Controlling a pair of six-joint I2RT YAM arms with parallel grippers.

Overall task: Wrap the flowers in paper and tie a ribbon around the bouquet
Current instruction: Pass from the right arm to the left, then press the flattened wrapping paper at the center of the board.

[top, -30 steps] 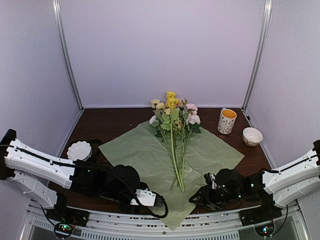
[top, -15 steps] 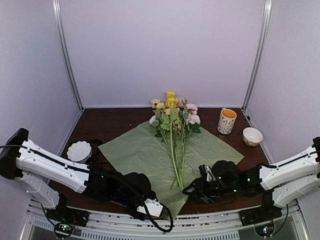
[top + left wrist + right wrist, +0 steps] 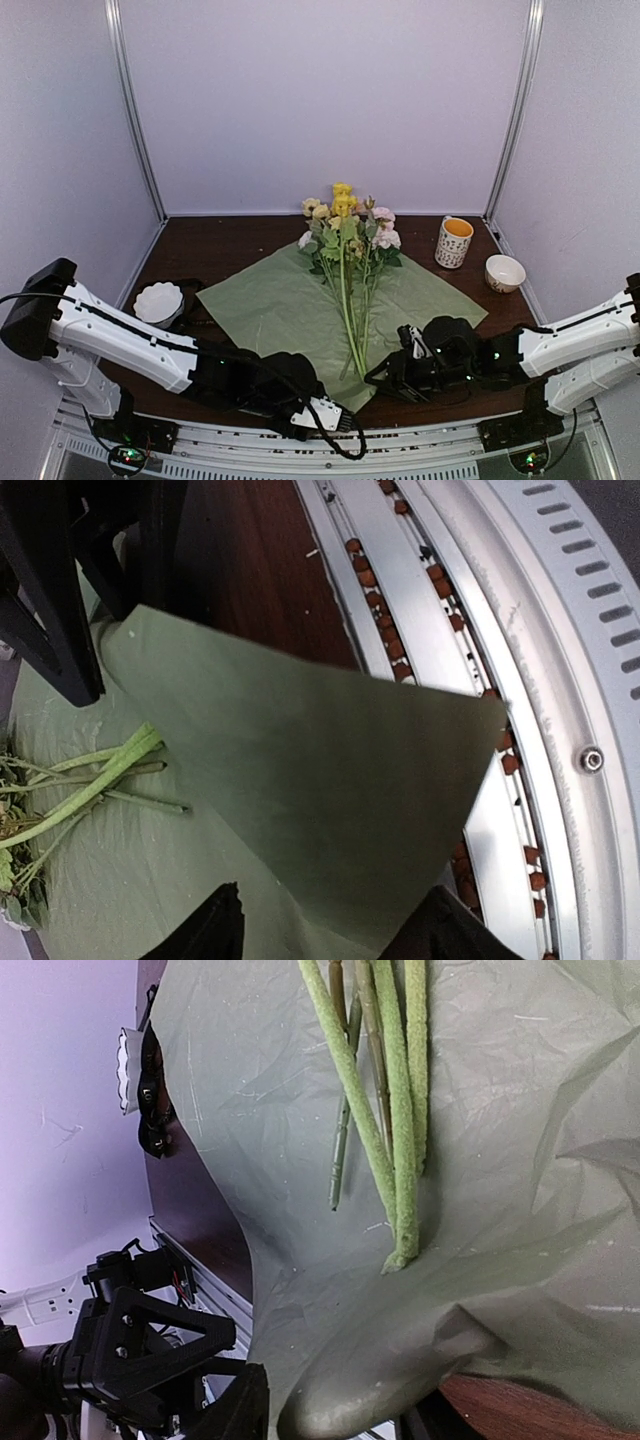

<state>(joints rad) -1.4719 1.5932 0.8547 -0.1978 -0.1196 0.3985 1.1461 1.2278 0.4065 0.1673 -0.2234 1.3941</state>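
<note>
The wrapping is only beginning. The paper [image 3: 290, 310] lies spread on the table [image 3: 220, 245], one corner hanging over the near edge. The flowers [image 3: 345, 240] are laid along it, stems toward the arms. The left gripper [image 3: 335, 420] sits at that corner, its fingers [image 3: 215, 930] apart with the sheet between them. The right gripper [image 3: 378, 378] is by the stem ends with a puckered fold at its fingers [image 3: 245, 1400]; whether they pinch it I cannot tell. Next, I'd say, clamp an edge and fold it over the stems without dragging them.
</note>
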